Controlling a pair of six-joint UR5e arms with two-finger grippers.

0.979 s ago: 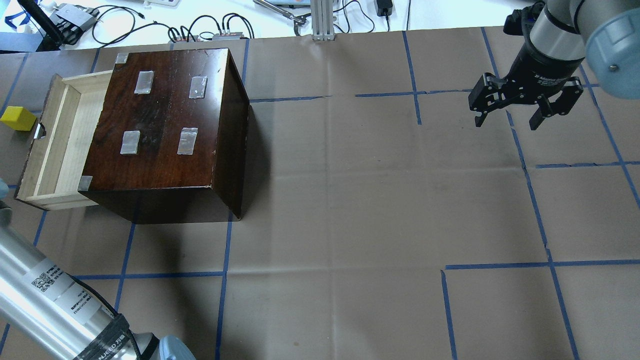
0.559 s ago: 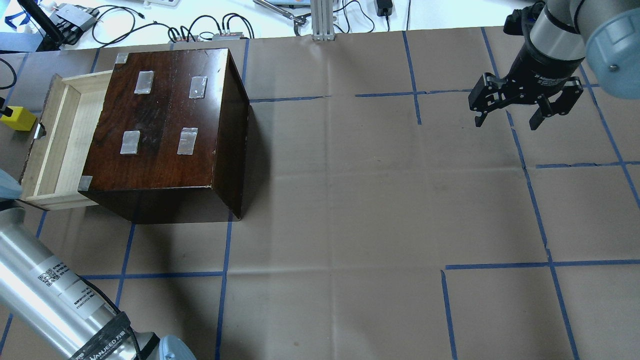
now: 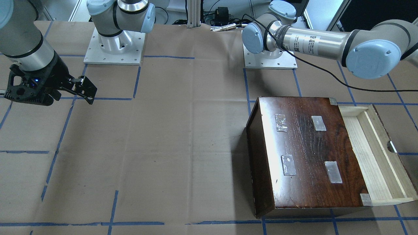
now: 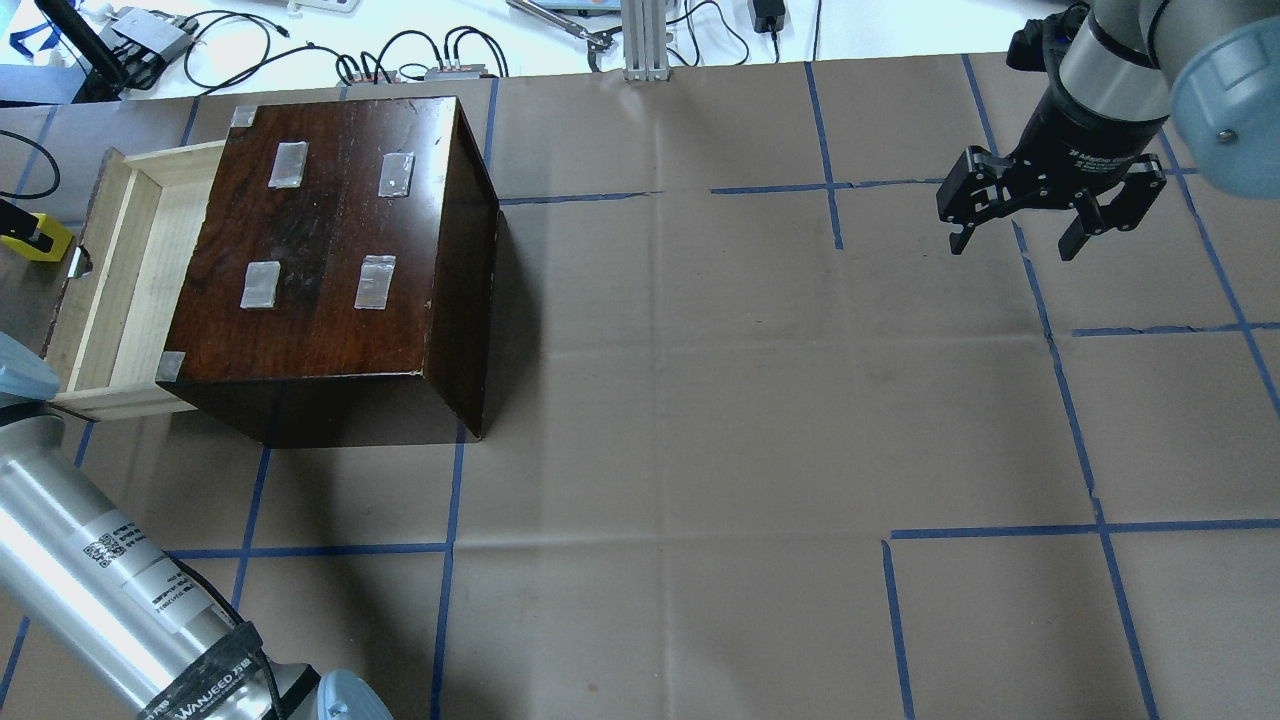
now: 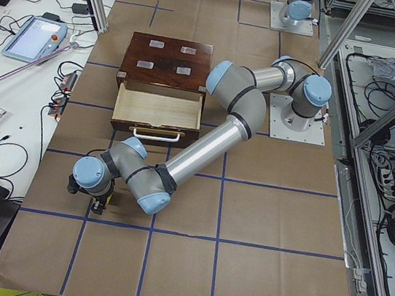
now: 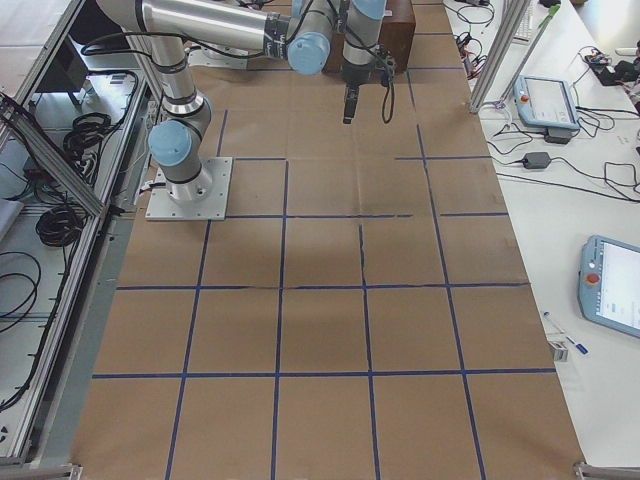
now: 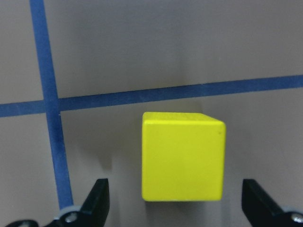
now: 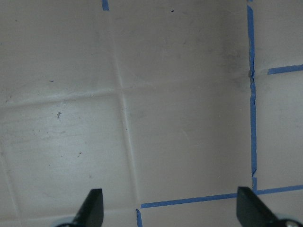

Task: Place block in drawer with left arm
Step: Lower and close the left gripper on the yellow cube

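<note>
Two pincers, both spread wide: we see the left pincer (image 7: 174,198) straddling the block (image 7: 183,158) from above, the block resting on the worktop (image 7: 142,47) just beyond the front of the open drawer (image 4: 110,270); the right pincer (image 4: 1045,205) hangs well apart.

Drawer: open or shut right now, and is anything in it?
Open: the drawer is pulled out of the cabinet, its visible floor bare.
</note>
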